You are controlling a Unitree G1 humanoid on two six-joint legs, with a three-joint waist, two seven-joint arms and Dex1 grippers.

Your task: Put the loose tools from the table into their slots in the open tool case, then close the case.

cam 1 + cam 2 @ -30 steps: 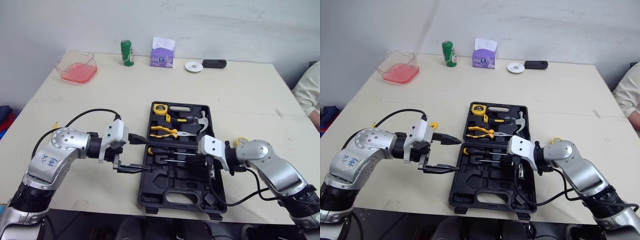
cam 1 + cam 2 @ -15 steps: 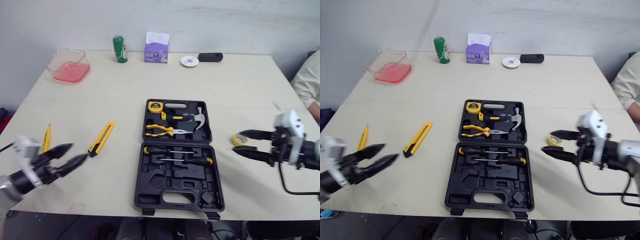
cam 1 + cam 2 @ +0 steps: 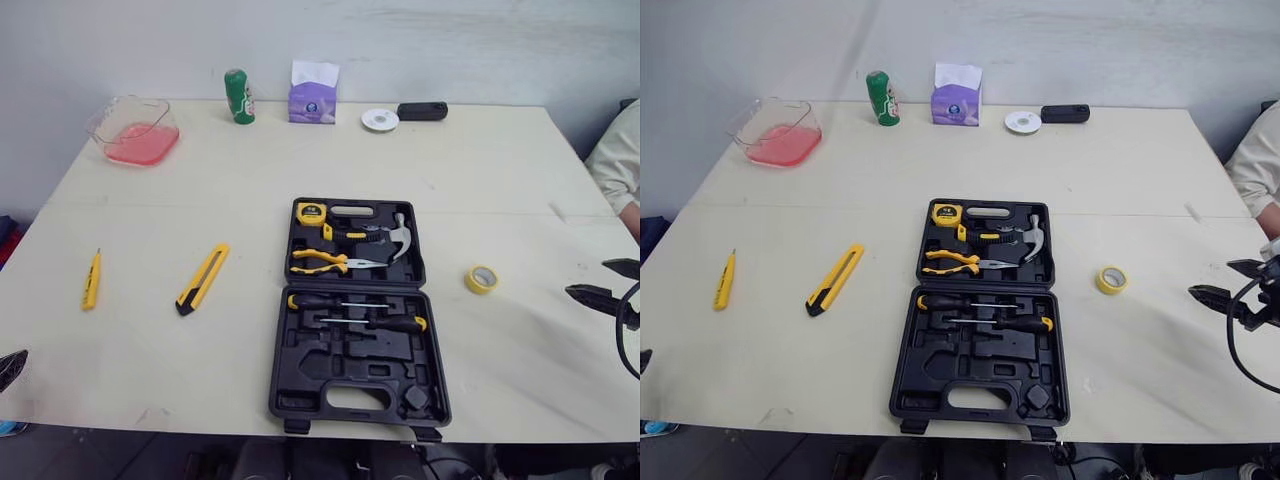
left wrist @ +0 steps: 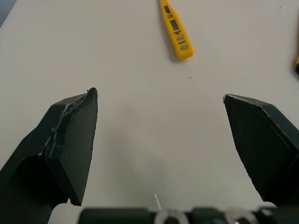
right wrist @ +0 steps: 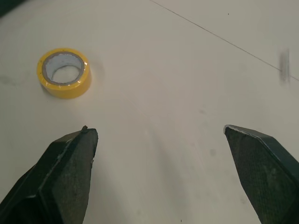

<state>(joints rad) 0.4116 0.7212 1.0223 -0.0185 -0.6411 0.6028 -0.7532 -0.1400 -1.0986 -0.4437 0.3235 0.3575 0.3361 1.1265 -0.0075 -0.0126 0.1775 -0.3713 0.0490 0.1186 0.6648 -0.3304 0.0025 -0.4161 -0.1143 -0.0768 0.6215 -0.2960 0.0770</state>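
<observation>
The black tool case lies open in the middle of the table. Its far half holds a tape measure, pliers and a hammer; two screwdrivers lie in the near half. Loose on the table are a yellow utility knife, a yellow tester pen and a yellow tape roll. My right gripper hangs open at the table's right edge, apart from the tape roll. At the near left edge my left gripper is open over bare table, short of the tester pen.
Along the far edge stand a clear container of red liquid, a green can, a purple tissue box, a white disc and a black device. A person's sleeve shows at the far right.
Both arms have drawn back from the case to the table's left and right edges. My right gripper has opened, and a screwdriver lies in the case where it was.
</observation>
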